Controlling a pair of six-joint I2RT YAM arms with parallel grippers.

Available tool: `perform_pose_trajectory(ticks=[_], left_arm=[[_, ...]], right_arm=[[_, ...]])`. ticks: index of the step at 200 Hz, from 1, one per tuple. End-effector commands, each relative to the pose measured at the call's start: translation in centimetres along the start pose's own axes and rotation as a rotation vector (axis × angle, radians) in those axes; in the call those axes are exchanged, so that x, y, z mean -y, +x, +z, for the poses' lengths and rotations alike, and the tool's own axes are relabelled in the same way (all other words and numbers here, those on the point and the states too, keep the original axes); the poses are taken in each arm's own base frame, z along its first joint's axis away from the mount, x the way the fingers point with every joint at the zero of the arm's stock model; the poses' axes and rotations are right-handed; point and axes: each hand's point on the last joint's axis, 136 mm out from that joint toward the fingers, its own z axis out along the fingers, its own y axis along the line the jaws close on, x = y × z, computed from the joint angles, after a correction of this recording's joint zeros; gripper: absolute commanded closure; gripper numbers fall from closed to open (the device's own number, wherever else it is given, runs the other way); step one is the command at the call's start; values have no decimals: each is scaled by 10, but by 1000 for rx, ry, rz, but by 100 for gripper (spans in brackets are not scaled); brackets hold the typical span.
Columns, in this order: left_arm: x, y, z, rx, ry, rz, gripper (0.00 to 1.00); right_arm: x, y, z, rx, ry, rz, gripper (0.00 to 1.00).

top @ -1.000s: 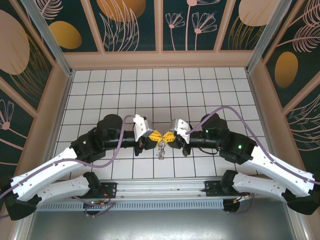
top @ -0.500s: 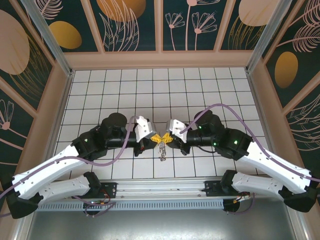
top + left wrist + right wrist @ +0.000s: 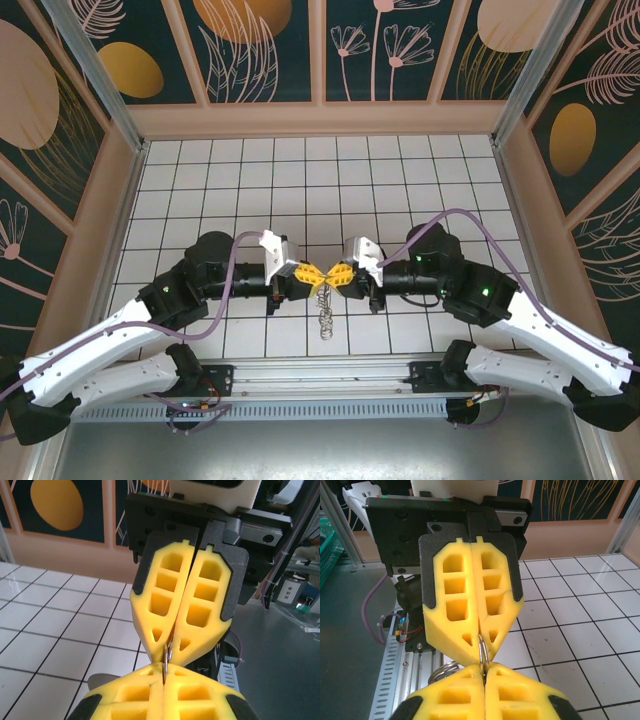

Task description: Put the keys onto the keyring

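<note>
Keyring, a thin silver wire split ring, sits pinched between the two tools, which meet tip to tip. It is edge-on to both wrist cameras, so its plane is upright and runs along the line from one tool to the other.

Keys, a small grey metal cluster, hang just under the touching tips. Their long axis is down; in the top view they trail toward the arm bases. Another wire loop shows low and left of the right tool's tips. Can't tell if it's part of the cluster.

Left gripper: yellow ribbed fingers pressed together, nipping the ring's edge. Right gripper: same, fingers closed on the opposite side of the ring.

Step, as judged: mid-threading, ring held from both sides, keys hanging off it or by it. Whether they're fully on the coil can't be told.

Next move likely needs a small coordinated twist or slide to walk the keys round the coil. Only one side should loosen at a time, since the bite on the wire is thin.

White tiled floor lies below both tools.
</note>
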Motion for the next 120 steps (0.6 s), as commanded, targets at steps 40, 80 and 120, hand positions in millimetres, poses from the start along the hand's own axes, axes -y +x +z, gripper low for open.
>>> perform_pose_trajectory(ticks=[40, 80, 120], left_arm=[[1, -11, 4, -2, 4, 37, 99], [-16, 9, 13, -178, -51, 59, 82], [-18, 23, 17, -271, -37, 51, 93]], right_arm=[[10, -10, 1, 9, 53, -55, 100], [18, 3, 12, -111, 49, -82, 100], [18, 11, 16, -160, 38, -82, 100]])
